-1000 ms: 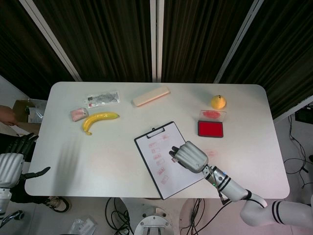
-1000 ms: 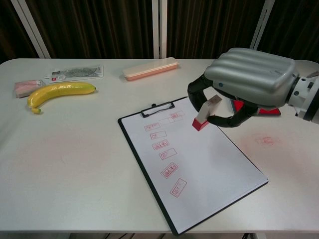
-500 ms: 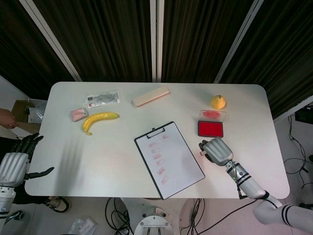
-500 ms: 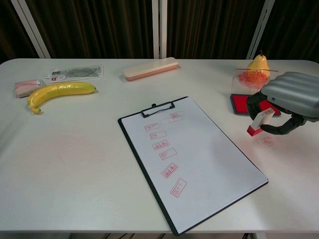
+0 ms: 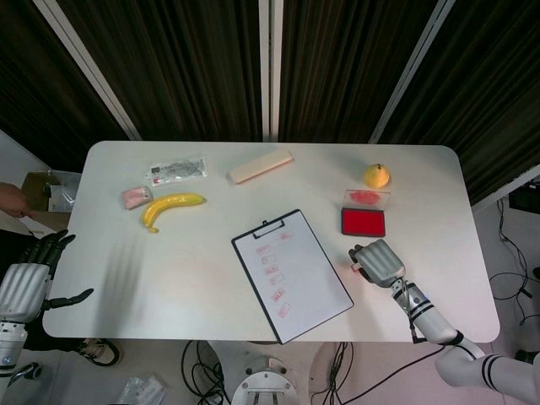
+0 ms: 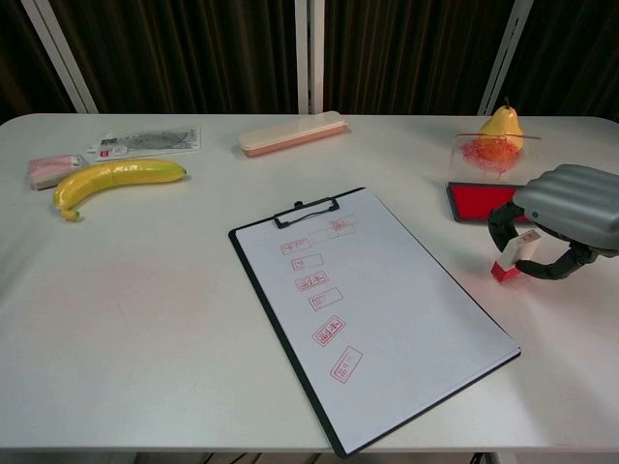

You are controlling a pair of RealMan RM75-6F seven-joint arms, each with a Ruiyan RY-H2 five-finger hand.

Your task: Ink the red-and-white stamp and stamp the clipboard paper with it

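My right hand (image 6: 569, 205) holds the red-and-white stamp (image 6: 512, 257) between thumb and fingers, tilted. Its red base is down at the table, right of the clipboard and just in front of the red ink pad (image 6: 476, 201). In the head view the same hand (image 5: 378, 261) covers most of the stamp (image 5: 355, 267), below the ink pad (image 5: 363, 222). The clipboard paper (image 6: 382, 309) carries a column of several red stamp marks (image 6: 320, 299); the clipboard (image 5: 291, 274) lies mid-table. My left hand (image 5: 25, 285) hangs off the table's left edge, fingers apart, holding nothing.
A banana (image 6: 114, 178), a pink packet (image 6: 53, 169) and a printed sachet (image 6: 145, 142) lie at the back left. A long pink case (image 6: 290, 131) sits at the back middle. A yellow pear (image 6: 501, 125) and a clear ink-smeared lid (image 6: 493, 152) stand behind the ink pad.
My right hand carried the stamp rightward from over the top of the clipboard, off the paper, and lowered it to the table in front of the ink pad. The left hand barely moved.
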